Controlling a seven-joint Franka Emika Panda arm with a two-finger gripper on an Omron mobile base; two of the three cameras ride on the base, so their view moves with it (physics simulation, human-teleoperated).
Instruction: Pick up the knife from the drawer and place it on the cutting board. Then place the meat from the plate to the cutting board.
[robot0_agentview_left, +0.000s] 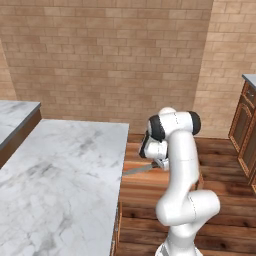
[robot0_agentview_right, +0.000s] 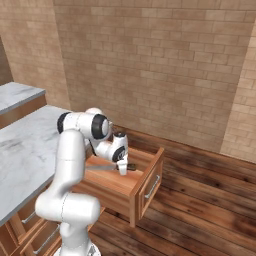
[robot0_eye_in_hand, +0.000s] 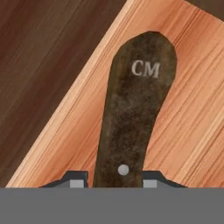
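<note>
Left base view: behind arm, left side, facing forward-down over marble counter (robot0_agentview_left: 60, 170) toward brick wall (robot0_agentview_left: 110, 55). Right base view: behind arm, right side. Both share open drawer (robot0_agentview_right: 132, 185). Hand view: very near, along gripper (robot0_eye_in_hand: 111, 179), onto knife (robot0_eye_in_hand: 131, 113) handle.

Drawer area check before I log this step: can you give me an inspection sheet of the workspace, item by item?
Surface: grey-white marble counter, bare where it shows.
Job's things: knife, dark handle marked CM between the fingertips, grey blade sticking out toward the counter, over the open wooden drawer.
Clutter: nothing seen.
Grippers: gripper closed on the knife handle, a fingertip on each side, hanging above the drawer.
Cables: nothing seen.
Surroundings: brick wall, dark wood floor, wooden cabinets at the far right, a second marble counter at the left.
</note>
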